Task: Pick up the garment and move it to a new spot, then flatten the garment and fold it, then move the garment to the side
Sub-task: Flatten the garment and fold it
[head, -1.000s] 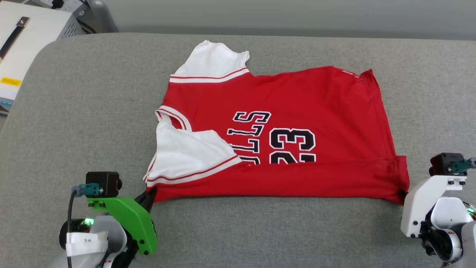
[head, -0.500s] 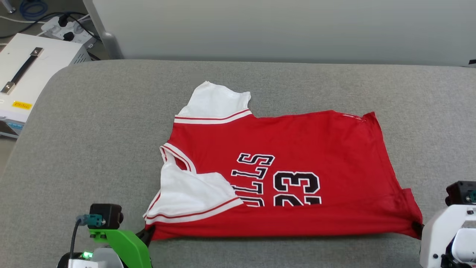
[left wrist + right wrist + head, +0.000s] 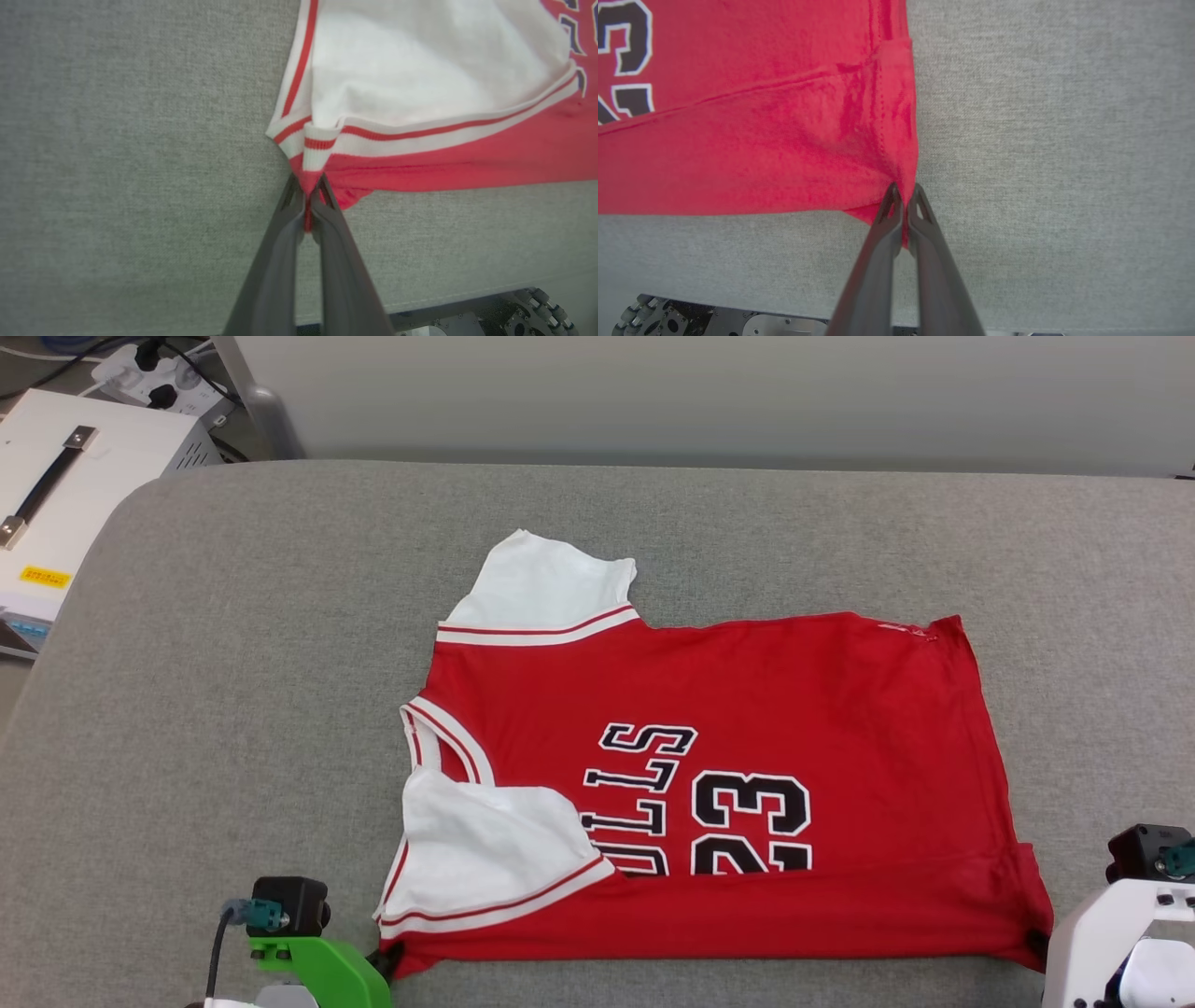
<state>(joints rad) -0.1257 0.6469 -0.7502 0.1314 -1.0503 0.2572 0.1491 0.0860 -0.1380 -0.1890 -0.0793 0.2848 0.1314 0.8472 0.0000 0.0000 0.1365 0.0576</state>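
Note:
The red garment (image 3: 747, 709) with white sleeves and black lettering lies spread on the grey padded table (image 3: 233, 663), its near edge folded up over the chest print. My left gripper (image 3: 390, 956) is shut on the garment's near left corner (image 3: 308, 182), just below the striped sleeve trim. My right gripper (image 3: 1034, 945) is shut on the near right corner, where the red hem (image 3: 896, 154) bunches between its fingertips. In the wrist views each gripper (image 3: 307, 186) (image 3: 903, 193) pinches a thin fold of red cloth.
A white box (image 3: 65, 504) with a black handle stands beyond the table's far left corner, beside a power strip (image 3: 159, 378). A pale wall (image 3: 709, 392) runs behind the table. My wheeled base (image 3: 514, 317) shows under the table's near edge.
The head camera tilted, so the whole picture shifted down. Both grippers stay shut on the near corners, and the garment sits a little nearer the table's front edge.

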